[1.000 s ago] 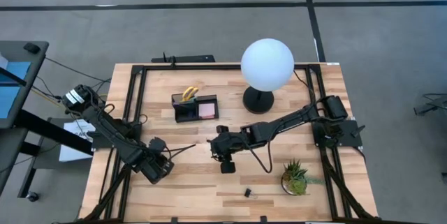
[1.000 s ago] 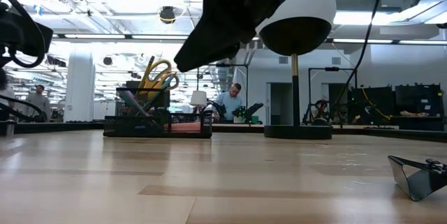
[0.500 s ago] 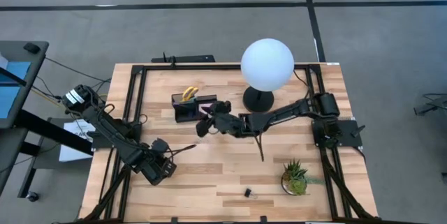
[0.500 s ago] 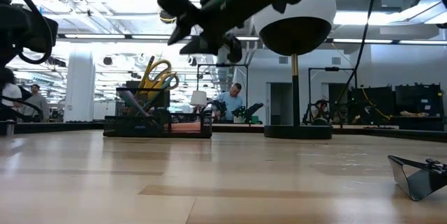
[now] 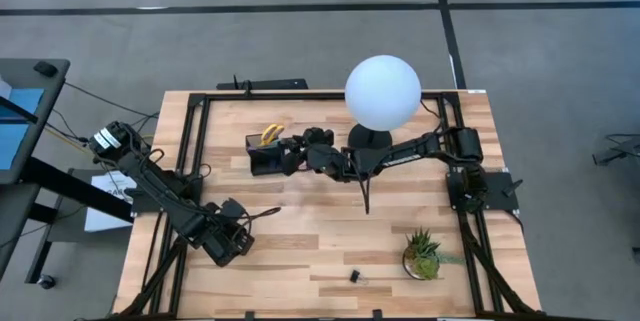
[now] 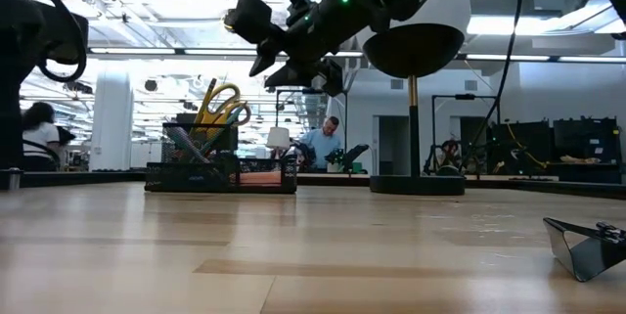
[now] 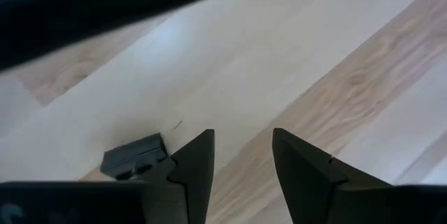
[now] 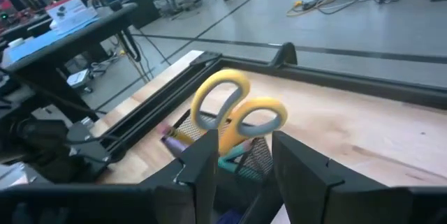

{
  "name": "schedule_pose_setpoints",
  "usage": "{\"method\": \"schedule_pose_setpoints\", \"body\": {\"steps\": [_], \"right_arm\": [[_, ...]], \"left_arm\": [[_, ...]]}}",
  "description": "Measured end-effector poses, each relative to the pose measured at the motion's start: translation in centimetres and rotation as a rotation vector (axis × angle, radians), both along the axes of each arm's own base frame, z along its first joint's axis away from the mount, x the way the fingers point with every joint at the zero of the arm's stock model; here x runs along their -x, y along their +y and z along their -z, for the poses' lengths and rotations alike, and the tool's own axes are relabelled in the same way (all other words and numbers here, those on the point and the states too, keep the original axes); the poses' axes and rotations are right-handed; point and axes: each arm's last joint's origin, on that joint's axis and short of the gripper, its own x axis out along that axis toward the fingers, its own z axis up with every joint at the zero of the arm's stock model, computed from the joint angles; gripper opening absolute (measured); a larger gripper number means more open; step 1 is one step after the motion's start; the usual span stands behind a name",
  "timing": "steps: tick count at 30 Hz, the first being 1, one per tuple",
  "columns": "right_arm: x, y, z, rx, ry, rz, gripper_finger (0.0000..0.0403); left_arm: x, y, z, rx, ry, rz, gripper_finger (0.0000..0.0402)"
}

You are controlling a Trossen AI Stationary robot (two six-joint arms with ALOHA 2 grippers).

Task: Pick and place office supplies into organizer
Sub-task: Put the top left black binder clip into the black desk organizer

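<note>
The black organizer point(image 5: 262, 161) stands at the table's far left of middle, its mesh pen cup point(image 8: 257, 155) holding the yellow-handled scissors point(image 8: 234, 109) and a teal pen point(image 8: 232, 158). In the low view the organizer point(image 6: 220, 172) shows with the scissors point(image 6: 225, 104) sticking up. My right gripper point(image 5: 290, 155) hovers above the lower tray, reaching nearly level from the table's right, open point(image 8: 241, 158) with nothing between its fingertips. My left gripper point(image 5: 240, 229) hangs open point(image 7: 241, 161) low over the near left of the table, a small dark piece point(image 7: 133, 160) lying beside one finger.
A white globe lamp point(image 5: 382, 92) on a round black base point(image 5: 368, 143) stands just right of the organizer, close to my right arm. A potted plant point(image 5: 422, 254) sits near right. A black clip point(image 5: 354, 276) lies by the near edge. Black rails point(image 5: 196, 141) frame the table.
My right gripper has swung from the table's middle toward the far edge and left, ending above the organizer. It has tipped from pointing down to almost level and rolled about its own line. My left wrist has turned a little in place.
</note>
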Motion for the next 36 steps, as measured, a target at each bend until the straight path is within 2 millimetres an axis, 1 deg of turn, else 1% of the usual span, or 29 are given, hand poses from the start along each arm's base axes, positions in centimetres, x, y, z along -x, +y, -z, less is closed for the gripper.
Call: {"method": "schedule_pose_setpoints", "body": {"steps": [3,6,14,18,23,27,29,32,36], "right_arm": [[0.0,-0.5,0.0,0.000,0.000,0.010,0.0127],[0.0,-0.7,0.0,0.000,0.000,0.015,0.0127],[0.0,-0.7,0.0,0.000,0.000,0.015,0.0127],[0.0,-0.6,0.0,0.000,0.000,0.012,0.0127],[0.0,-0.5,0.0,0.000,0.000,0.010,0.0127],[0.0,-0.5,0.0,0.000,0.000,0.012,0.0127],[0.0,-0.5,0.0,-0.001,-0.001,0.011,0.0127],[0.0,-0.5,0.0,-0.001,-0.001,0.011,0.0127],[0.0,-0.5,0.0,-0.001,-0.001,0.011,0.0127]], "left_arm": [[-0.1,0.0,0.0,-0.006,-0.014,0.011,0.0141],[-0.2,0.0,0.0,0.005,-0.008,0.008,0.0159],[-0.1,0.0,0.0,0.012,0.001,0.000,0.0259],[0.0,0.0,0.1,0.035,0.043,0.016,0.0288],[0.3,0.3,0.1,0.022,0.075,-0.008,0.0295],[0.0,0.6,0.0,-0.030,0.016,-0.046,0.0296],[-0.1,0.7,-0.4,-0.045,0.023,-0.054,0.0296],[0.1,0.9,-0.9,-0.055,0.091,-0.071,0.0296],[0.7,1.3,-1.1,-0.045,0.183,-0.149,0.0296]]}}
